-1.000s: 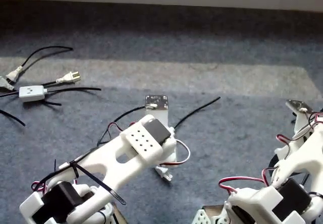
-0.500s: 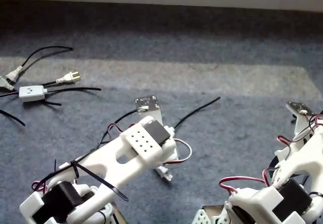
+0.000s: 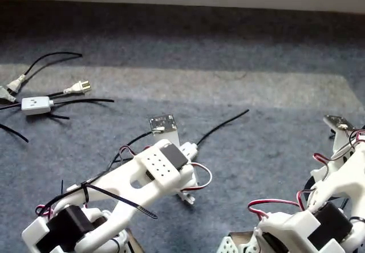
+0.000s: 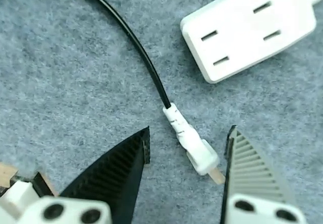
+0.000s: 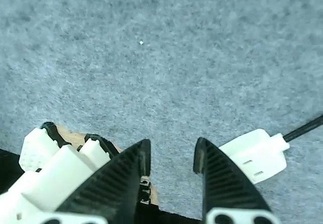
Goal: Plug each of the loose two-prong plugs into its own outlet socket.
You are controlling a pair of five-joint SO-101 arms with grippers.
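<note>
A white two-prong plug on a black cable lies on the grey carpet, between the fingers of my open left gripper, untouched. Just beyond it sits a white outlet socket with its slots facing up. In the high view the left arm covers the plug, and the socket peeks out beside the wrist. My right gripper hangs open over bare carpet, with another white socket off to one side.
At the far left lie a third white socket and two loose plugs with black cables. A black cable runs from the middle socket toward the back right. The right arm stands at the lower right.
The left arm's wrist has turned a little and dropped lower over the plug. The right arm has barely moved.
</note>
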